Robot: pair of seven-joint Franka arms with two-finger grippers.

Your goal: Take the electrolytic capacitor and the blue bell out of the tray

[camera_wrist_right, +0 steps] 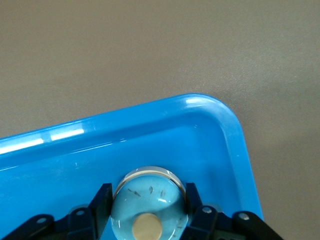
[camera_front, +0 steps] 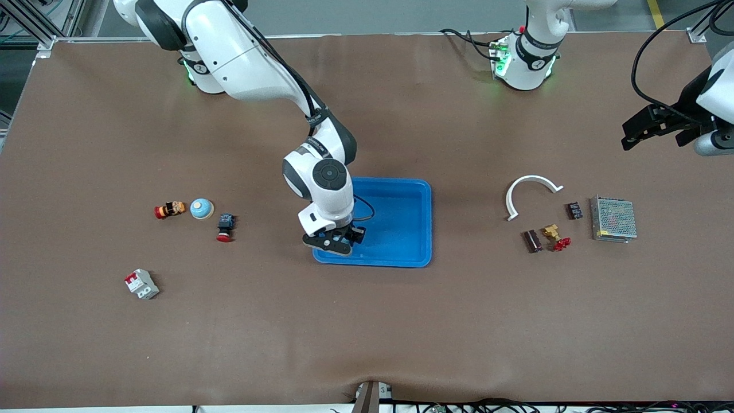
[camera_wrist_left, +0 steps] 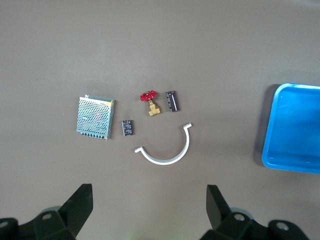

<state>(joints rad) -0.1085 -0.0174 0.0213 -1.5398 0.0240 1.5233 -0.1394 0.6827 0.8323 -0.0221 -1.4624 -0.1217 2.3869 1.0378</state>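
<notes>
A light-blue domed bell [camera_wrist_right: 150,215] with a beige button sits in the corner of the blue tray [camera_front: 427,229] that is nearest the front camera and toward the right arm's end. My right gripper [camera_wrist_right: 149,192] is closing on it, one finger at each side; in the front view the right gripper [camera_front: 335,241] hides the bell. The capacitor [camera_front: 533,241], a dark cylinder, lies on the table toward the left arm's end and also shows as the capacitor [camera_wrist_left: 172,100] in the left wrist view. My left gripper [camera_wrist_left: 148,210] hangs open and empty; the left gripper [camera_front: 654,129] is above the table's left-arm end.
Around the capacitor lie a white curved piece [camera_front: 530,189], a brass valve with a red handle [camera_front: 556,236], a small black part [camera_front: 574,210] and a metal mesh box [camera_front: 613,219]. Toward the right arm's end lie a second light-blue dome [camera_front: 201,208], two red push buttons [camera_front: 170,210] and a breaker [camera_front: 141,284].
</notes>
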